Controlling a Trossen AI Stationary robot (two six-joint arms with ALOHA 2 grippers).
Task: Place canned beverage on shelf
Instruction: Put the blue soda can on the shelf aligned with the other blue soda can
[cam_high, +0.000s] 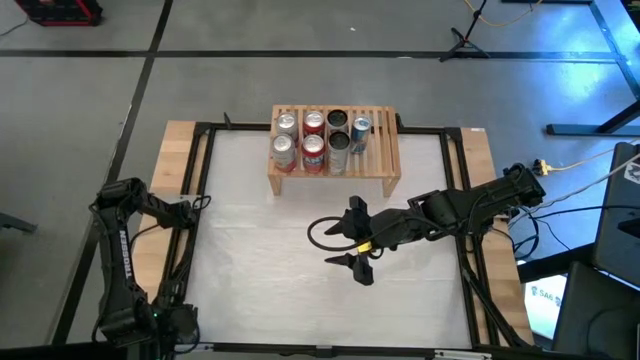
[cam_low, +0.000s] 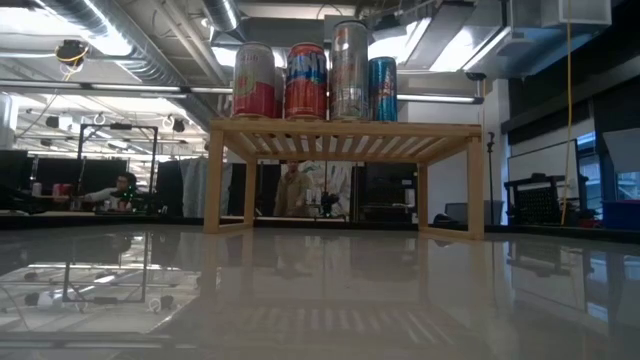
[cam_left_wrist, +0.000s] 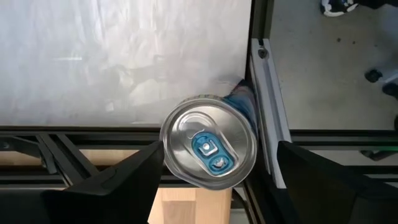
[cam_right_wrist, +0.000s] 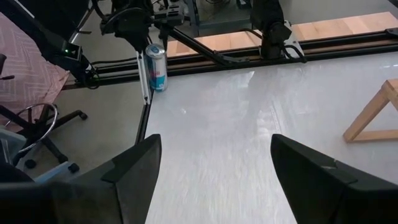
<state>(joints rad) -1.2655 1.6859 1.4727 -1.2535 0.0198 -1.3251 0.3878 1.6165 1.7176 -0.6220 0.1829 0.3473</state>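
Observation:
A blue and silver canned beverage (cam_left_wrist: 208, 143) stands upright at the table's left edge, beside the black frame rail (cam_left_wrist: 267, 93). It also shows in the right wrist view (cam_right_wrist: 155, 68). My left gripper (cam_left_wrist: 219, 149) points down over it, open, with one finger on each side of the can's top. The shelf (cam_high: 385, 160) stands at the table's far side, and several cans (cam_low: 310, 80) stand on its slatted top (cam_low: 345, 130). My right gripper (cam_high: 358, 240) hangs open over the table's middle, with nothing between its fingers. My left gripper comes at the can from above, its fingers on either side of the rim (cam_left_wrist: 171, 146). One finger (cam_left_wrist: 134, 174) shows right beside the rim and the other (cam_left_wrist: 305, 168) stands apart from it. Whether any finger touches the can I cannot tell.
Black frame rails (cam_high: 205, 170) and wooden boards (cam_high: 175, 150) border the white table top. A black cable loop (cam_high: 320, 232) hangs beside my right gripper. Free table surface lies between the can and the shelf. People sit in the room beyond the table (cam_low: 120, 190).

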